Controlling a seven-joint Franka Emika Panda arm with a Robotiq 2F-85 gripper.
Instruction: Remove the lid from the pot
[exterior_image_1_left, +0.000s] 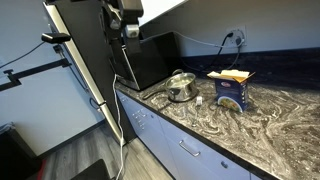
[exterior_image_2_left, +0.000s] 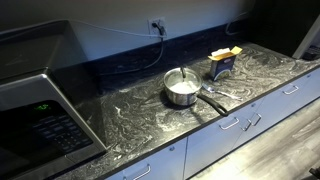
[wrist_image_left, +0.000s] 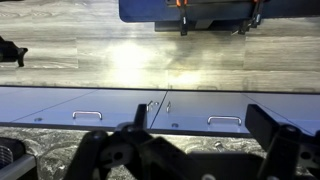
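Gripper (wrist_image_left: 190, 150) aloft (facing downward), jaws wide apart

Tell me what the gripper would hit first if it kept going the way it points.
Probably the drawer fronts or the floor, just off the counter's front edge: the gripper hangs high, pointing down, and the wrist view shows drawers and floor just beyond its fingers. The pot lies off to the side. Depth is unclear.

In an exterior view the camera stands high off one end of the surface (exterior_image_1_left: 270, 120) and looks along it, past the box (exterior_image_1_left: 232, 88) and pot (exterior_image_1_left: 181, 88) to the microwave (exterior_image_1_left: 150, 60). In an exterior view it hangs above the front edge, close beside the microwave (exterior_image_2_left: 35, 115), facing the back wall (exterior_image_2_left: 110, 25). Both exterior views share pot, box and microwave. The wrist view looks out over the surface's edge to drawers (wrist_image_left: 90, 108) and floor (wrist_image_left: 100, 50), with the gripper (wrist_image_left: 185, 160) along its bottom.
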